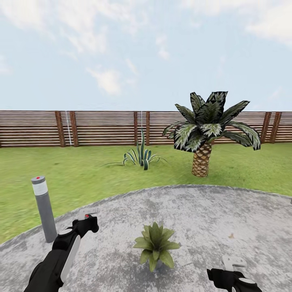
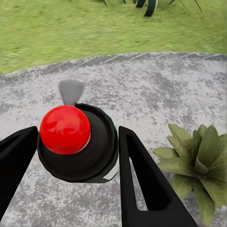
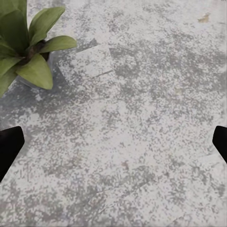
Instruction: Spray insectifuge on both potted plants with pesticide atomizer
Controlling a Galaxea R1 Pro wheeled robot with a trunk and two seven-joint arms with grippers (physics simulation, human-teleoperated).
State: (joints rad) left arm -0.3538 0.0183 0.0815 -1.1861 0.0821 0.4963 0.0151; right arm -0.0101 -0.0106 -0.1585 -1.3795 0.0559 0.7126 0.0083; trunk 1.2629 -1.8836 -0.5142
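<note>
The left gripper (image 2: pixel 75 156) is closed on the spray bottle (image 2: pixel 78 142), its 2 black fingers (image 2: pixel 142 184) pressed against the bottle's dark round body. In the left wrist view the bottle shows a red cap with a grey nozzle jutting past it. In the head view the bottle (image 1: pixel 88 219) sits at the end of the left arm, over the edge of the patio (image 1: pixel 211 215). The right gripper (image 3: pixel 113 142) is wide open and holds nothing, its fingertips (image 3: pixel 9 146) at the 2 sides of the view above bare stone. Between the 2 arms stands 1 potted plant (image 1: pixel 156 244), a low rosette of pointed green leaves (a little grey pot shows under it in the right wrist view). A grey lamp post (image 1: pixel 44 209) stands at the patio's left rim. Farther off on the lawn (image 1: pixel 81 170) are a striped agave (image 1: pixel 140 156) and a palm (image 1: pixel 207 132), then a slatted wooden fence (image 1: pixel 101 127).
</note>
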